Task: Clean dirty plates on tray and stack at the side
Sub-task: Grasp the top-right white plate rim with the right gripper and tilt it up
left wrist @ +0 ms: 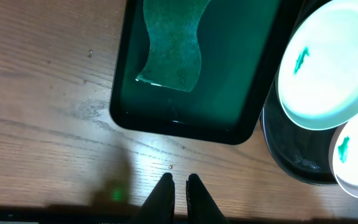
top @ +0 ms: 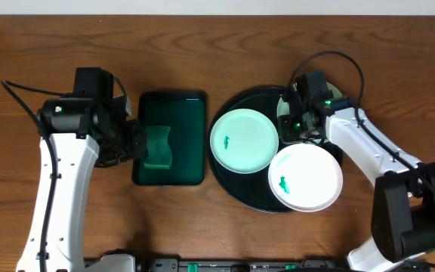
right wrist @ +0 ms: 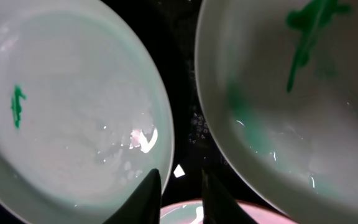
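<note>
L arm's claw (left wrist: 179,185) hangs well left of the black tray (top: 236,185), over bare wood surface (top: 399,60) just off the near edge of a smaller dark green rect. tray (top: 189,121). Its fingers are all but closed w/ nothing between them. A green sponge (top: 158,147) lies in that green tray, on the side away from the black tray.

The black tray sits just right of the green one. Two plates lie flat on it. The first plate (top: 244,140) is at its left side w/ a small green smear (top: 225,140) near its left rim. The second plate (top: 306,177) is at the tray's front right, rim out over the tray's edge, w/ a smear (top: 283,183) on its left part. The two rims come v. close; can't tell if they touch.

R claw (right wrist: 179,183) is low over the tray's back part, by the gap between those two plates, fingers apart & gripping nothing I can see. A pale rim (right wrist: 185,214) shows right under it, prob. a third plate, too close to tell more.
</note>
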